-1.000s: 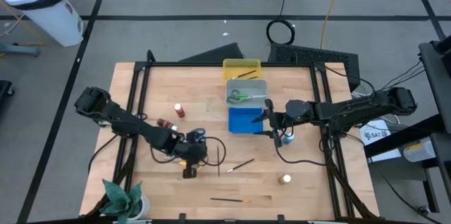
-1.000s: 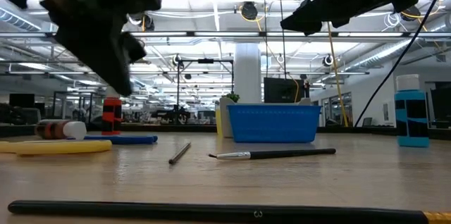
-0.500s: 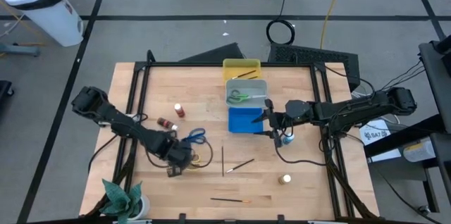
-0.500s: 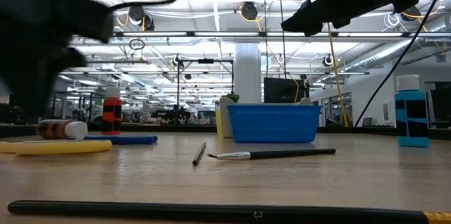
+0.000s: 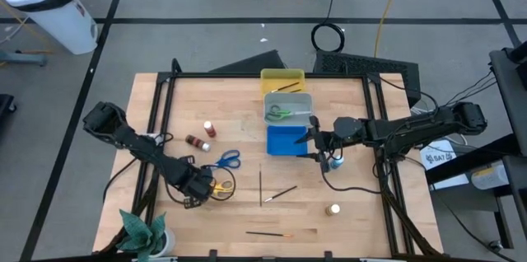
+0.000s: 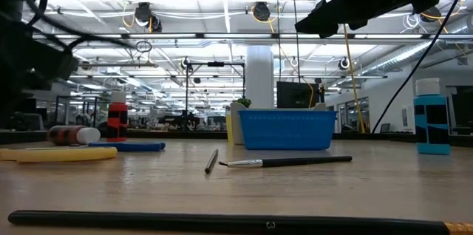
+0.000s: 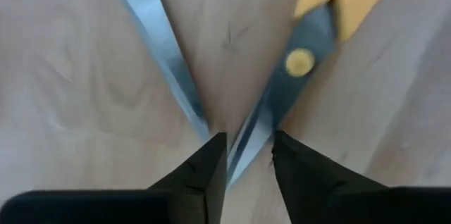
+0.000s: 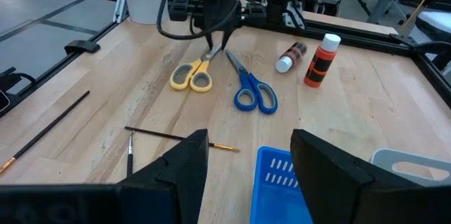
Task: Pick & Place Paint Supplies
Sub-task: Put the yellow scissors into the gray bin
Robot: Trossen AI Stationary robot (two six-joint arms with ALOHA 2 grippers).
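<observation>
Yellow-handled scissors (image 5: pixel 219 186) lie flat on the table at the near left. My left gripper (image 7: pixel 248 137) points straight down over their blade tips (image 7: pixel 248 143), open, one finger on either side. Blue-handled scissors (image 5: pixel 227 161) lie just beyond them, with a brown bottle (image 5: pixel 195 142) and a red bottle (image 5: pixel 208 128) farther back. Two thin brushes (image 5: pixel 261 188) (image 5: pixel 285 191) lie mid-table and a third (image 5: pixel 269 233) lies near the front edge. My right gripper (image 8: pixel 246 175) hangs open by the blue tray (image 5: pixel 284 140), above a blue bottle (image 5: pixel 333 163). A whitish bottle (image 5: pixel 333 210) stands at the near right. My left gripper comes from above at the yellow scissors' blade tips (image 8: pixel 211 53), its fingers across the blades. The scissors lie flat on the table. Whether the fingers (image 7: pixel 211 160) touch the blades, I cannot tell.
A yellow tray (image 5: pixel 282 73), a grey tray (image 5: pixel 303 102) holding green scissors (image 5: pixel 282 114), and the blue tray stand in a row at the back middle. A green plant (image 5: pixel 146 233) stands at the near left corner. A black frame runs round the table.
My left gripper has moved toward the table's left edge and sunk lower, tipping until it points straight down over the yellow scissors' blades. The yellow scissors, which the gripper hid before, now show. The dark brush beside them has swung a little and now lies straight front to back.
</observation>
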